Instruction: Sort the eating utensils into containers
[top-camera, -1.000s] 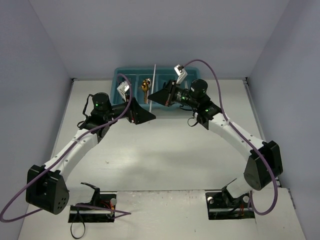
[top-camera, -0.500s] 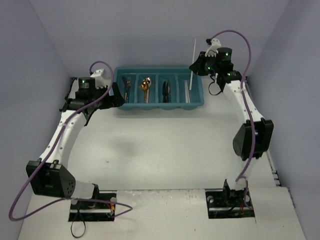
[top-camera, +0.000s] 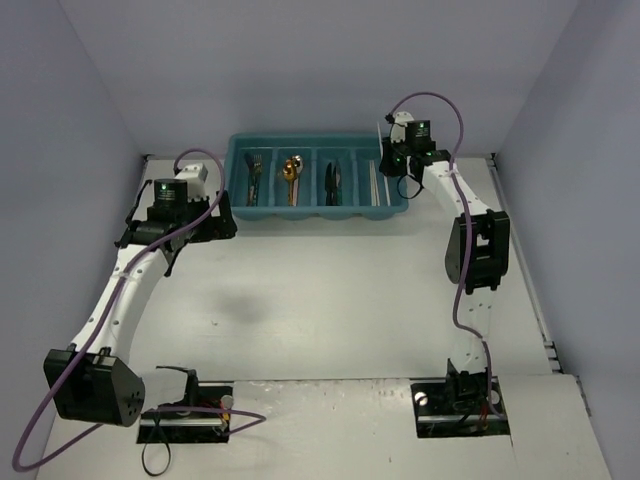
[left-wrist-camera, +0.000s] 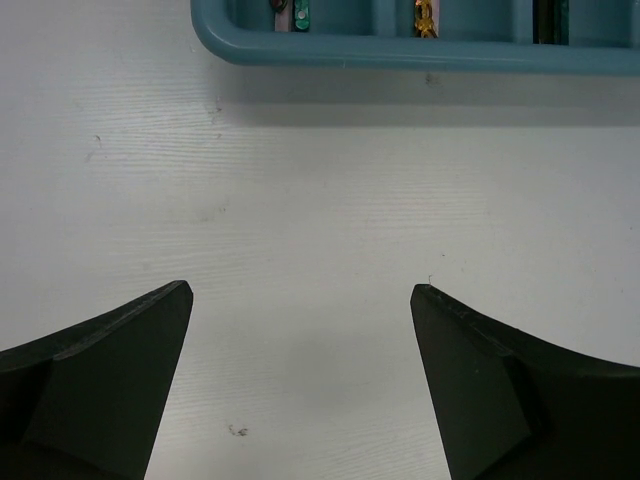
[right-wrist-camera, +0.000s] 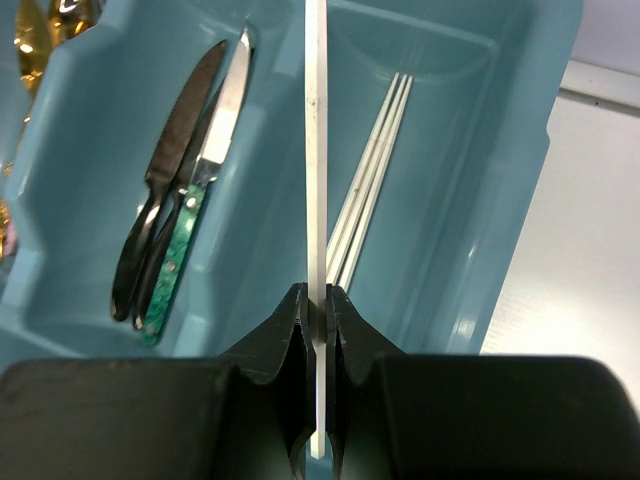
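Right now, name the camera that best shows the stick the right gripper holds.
Right wrist: the pale stick spans the frame, pinched by the right gripper. Top external: visible but small; left wrist: absent.

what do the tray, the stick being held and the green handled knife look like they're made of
The tray looks like moulded plastic, teal and glossy: soft highlights on rounded walls. The stick is pale, flat and smooth with a dull sheen; metal or plastic, I cannot tell. The green-handled knife has a bright reflective blade, likely steel, and a marbled handle, perhaps resin or plastic.
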